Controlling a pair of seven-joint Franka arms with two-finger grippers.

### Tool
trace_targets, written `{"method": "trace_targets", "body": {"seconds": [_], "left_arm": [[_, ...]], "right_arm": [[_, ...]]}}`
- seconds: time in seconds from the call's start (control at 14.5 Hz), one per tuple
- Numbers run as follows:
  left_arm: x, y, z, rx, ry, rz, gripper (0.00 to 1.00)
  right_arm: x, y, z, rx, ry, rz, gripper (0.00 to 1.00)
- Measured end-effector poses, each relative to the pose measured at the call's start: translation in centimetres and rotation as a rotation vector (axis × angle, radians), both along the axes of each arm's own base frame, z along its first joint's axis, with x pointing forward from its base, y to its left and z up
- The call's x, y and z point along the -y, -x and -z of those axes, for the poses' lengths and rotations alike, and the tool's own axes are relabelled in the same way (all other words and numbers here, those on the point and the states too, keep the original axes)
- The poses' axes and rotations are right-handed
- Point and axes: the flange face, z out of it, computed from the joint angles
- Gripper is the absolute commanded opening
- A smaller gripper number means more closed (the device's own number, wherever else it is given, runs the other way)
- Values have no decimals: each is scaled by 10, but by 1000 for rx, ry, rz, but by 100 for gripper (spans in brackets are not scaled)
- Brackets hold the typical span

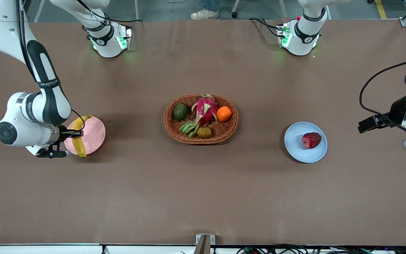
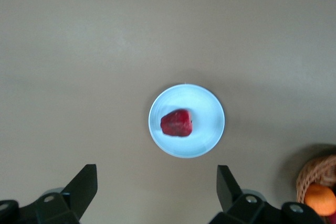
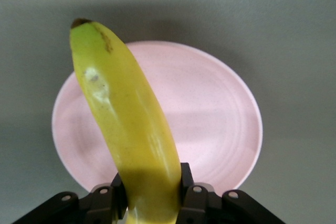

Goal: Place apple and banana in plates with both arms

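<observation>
Here, banana (image 3: 128, 129) between right jaws, over pink plate (image 3: 220, 129)

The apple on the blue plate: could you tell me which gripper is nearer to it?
Left. The left gripper is open, above the apple; the right gripper holds the banana over the pink plate.

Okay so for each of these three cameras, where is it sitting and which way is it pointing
Front view: high across the table, facing both robot bases; shows both arms, the basket, both plates.
Left wrist view: on the left arm's wrist, looking down at the apple on the blue plate; the open left gripper shows.
Right wrist view: on the right wrist, looking down at the pink plate; the right gripper is shut on the banana.
Shared: front view also shows apple, banana.
</observation>
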Motion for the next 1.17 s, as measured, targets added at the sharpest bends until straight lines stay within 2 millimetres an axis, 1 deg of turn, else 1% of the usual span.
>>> {"method": "trace_targets", "body": {"seconds": [0.14,0.28,0.34,0.41,0.48,0.55,0.62,0.76,0.89,1.03,1.1,1.17], "left_arm": [[8,19,-24,-9,-8,29,100],[15,34,-43,1,-13,63,100],[16,39,-50,1,-16,88,100],[16,44,-55,0,-18,112,100],[17,47,-58,-4,-14,130,100],[18,51,-59,-13,-2,139,100],[17,56,-57,-26,17,142,100],[15,69,-52,-46,35,138,100],[20,84,-52,-44,29,144,100],[28,94,-52,-38,23,151,100],[28,93,-51,-34,23,151,100],[27,92,-47,-33,24,149,100]], "right_arm": [[0,10,15,15,3,0,100],[0,13,19,15,3,1,100],[0,12,17,19,3,0,100],[-1,10,11,28,3,-1,100],[-1,5,-3,40,2,-2,100],[-3,-2,-27,50,0,-5,100],[-4,-10,-57,63,-2,-9,100],[-5,-27,-132,98,-4,-13,100],[-6,-37,-209,140,-3,-17,100],[-10,-42,-276,173,-4,-26,100],[-12,-42,-303,188,-4,-29,100],[-12,-41,-326,201,-3,-31,100]]}}
